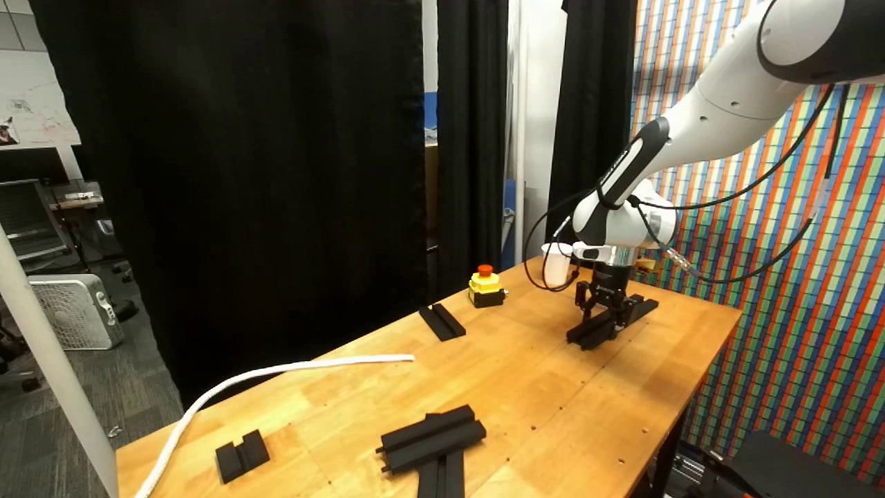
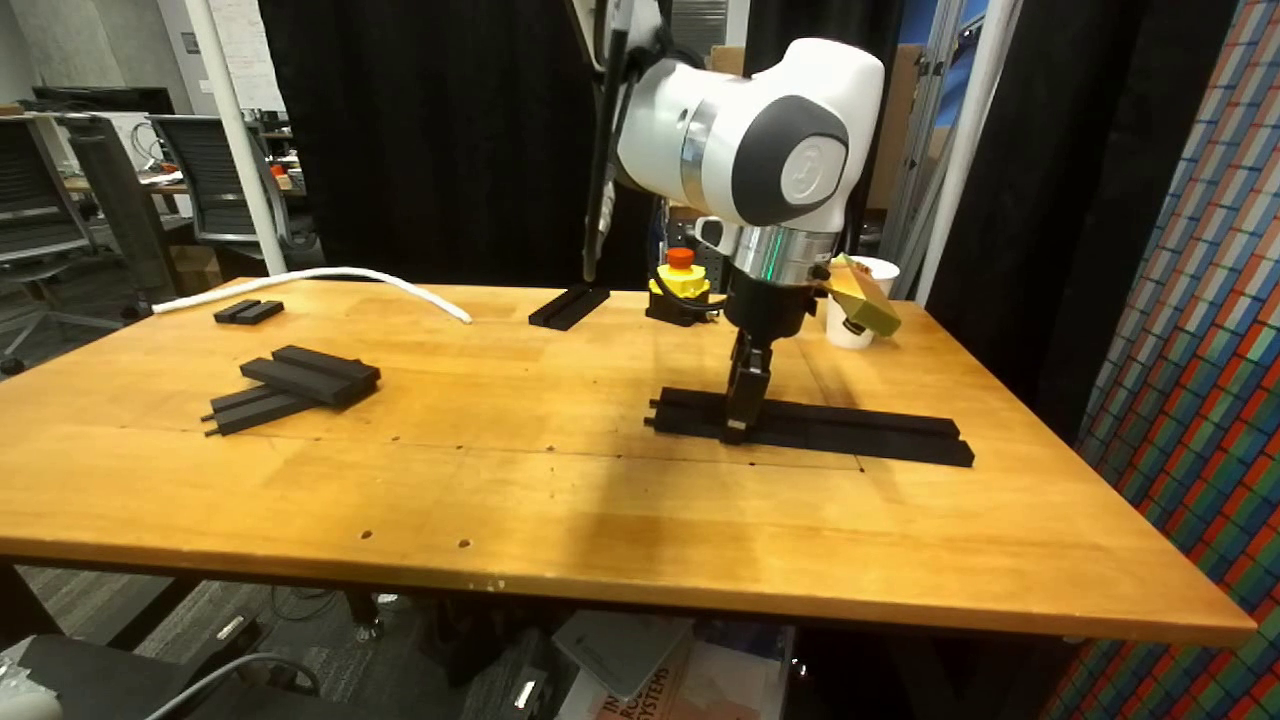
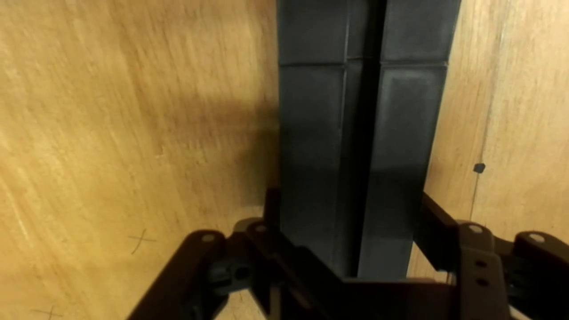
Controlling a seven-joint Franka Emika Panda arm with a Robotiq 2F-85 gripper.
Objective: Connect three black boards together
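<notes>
The tool (image 3: 348,204) is squeezing a black board (image 3: 353,164) by its long sides, flat on the tabletop (image 2: 560,510); there's a second black board (image 3: 365,29) butted right up to the clamped one, end to end, thin seam and all; two more black boards (image 2: 308,376) are stacked crosswise, well away from the clamped one; the stop button (image 2: 680,280) sits behind the clamped one in an exterior view

Tall black fabric curtains (image 1: 242,173) hang behind a long honey-brown wooden table (image 2: 550,520) in both exterior views. A multicoloured, grid-patterned backdrop (image 1: 788,290) rises beside it. Dark grey carpet (image 1: 135,387) lies under a square white box fan (image 1: 72,311). In an exterior view, a slim white pole (image 2: 235,140) crosses in front of dark mesh-backed office chairs (image 2: 35,190).
</notes>
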